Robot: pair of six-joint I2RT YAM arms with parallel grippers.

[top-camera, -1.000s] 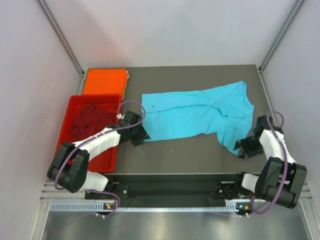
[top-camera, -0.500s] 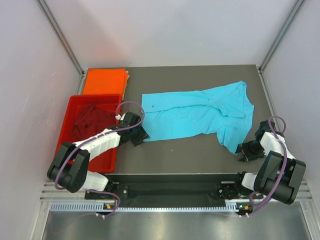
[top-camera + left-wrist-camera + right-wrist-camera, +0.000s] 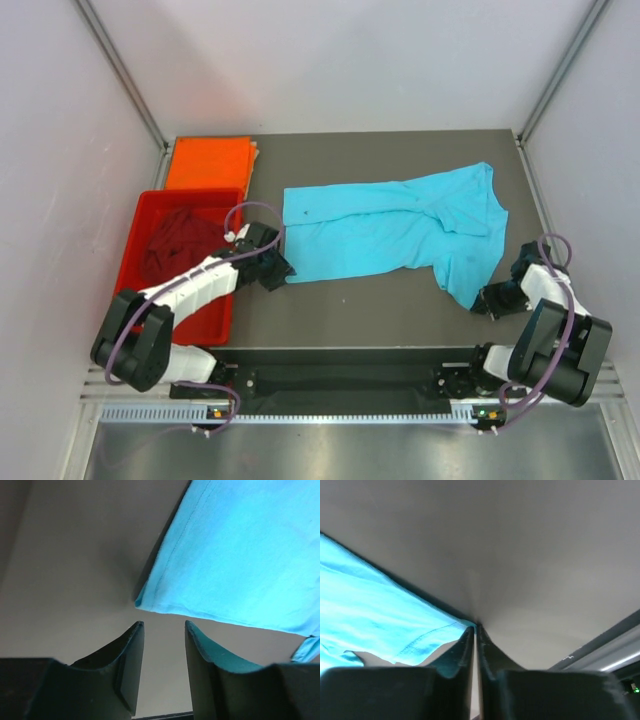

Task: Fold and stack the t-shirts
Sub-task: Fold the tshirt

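Note:
The turquoise t-shirt (image 3: 390, 230) lies spread and rumpled across the middle of the table. My left gripper (image 3: 280, 272) stands open just short of its near left corner (image 3: 142, 600); in the left wrist view the gripper (image 3: 162, 627) has only bare table between its fingers. My right gripper (image 3: 485, 300) is at the shirt's near right tip. In the right wrist view its jaws (image 3: 476, 627) are pressed together with the cloth's hemmed corner (image 3: 455, 625) caught at the tips. The orange t-shirt (image 3: 208, 163) lies folded at the back left. The maroon t-shirt (image 3: 180, 245) is bunched in the tray.
A red plastic tray (image 3: 190, 195) sits at the table's left side, right beside my left arm. Grey walls close in the table on the left, the right and the back. A metal rail (image 3: 600, 655) runs along the near edge by my right gripper.
My right gripper has gone from open to shut at the shirt's near right tip. My left gripper has narrowed a little and shifted slightly left.

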